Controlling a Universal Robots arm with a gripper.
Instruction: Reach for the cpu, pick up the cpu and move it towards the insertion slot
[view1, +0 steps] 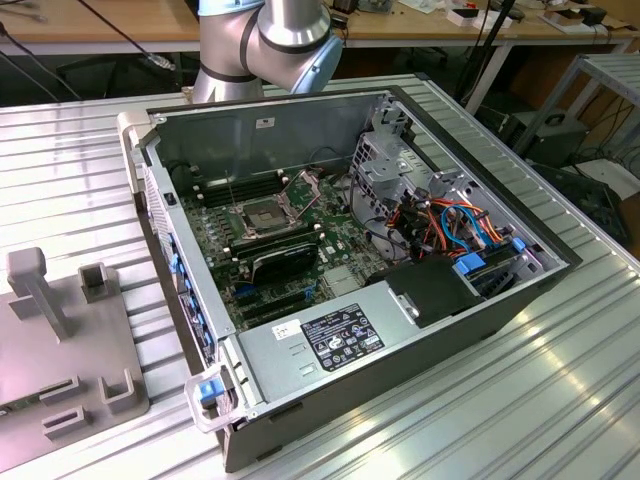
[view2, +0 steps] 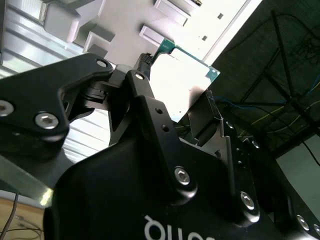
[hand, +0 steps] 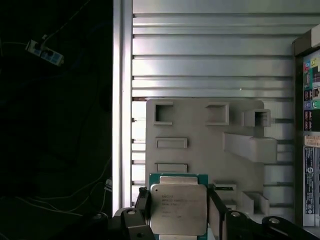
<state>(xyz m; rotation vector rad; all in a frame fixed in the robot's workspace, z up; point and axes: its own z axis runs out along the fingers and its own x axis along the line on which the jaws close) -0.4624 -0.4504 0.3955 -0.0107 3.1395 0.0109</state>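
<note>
I have my black two-fingered claw (hand: 178, 200) clamped on the square cpu (hand: 178, 212), green-edged with a silver metal lid, one finger against each side. It hangs over the pale grey plastic holder plate (hand: 200, 145) on the ribbed aluminium worktop (hand: 200, 55). The insertion slot (view1: 262, 213), a silver-framed square socket, lies inside the open grey metal computer case (view1: 300, 120), beside that plate.

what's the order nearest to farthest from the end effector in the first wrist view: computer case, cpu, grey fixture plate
1. cpu, gripped in the end effector.
2. grey fixture plate, beneath it.
3. computer case, beyond the plate's edge.
</note>
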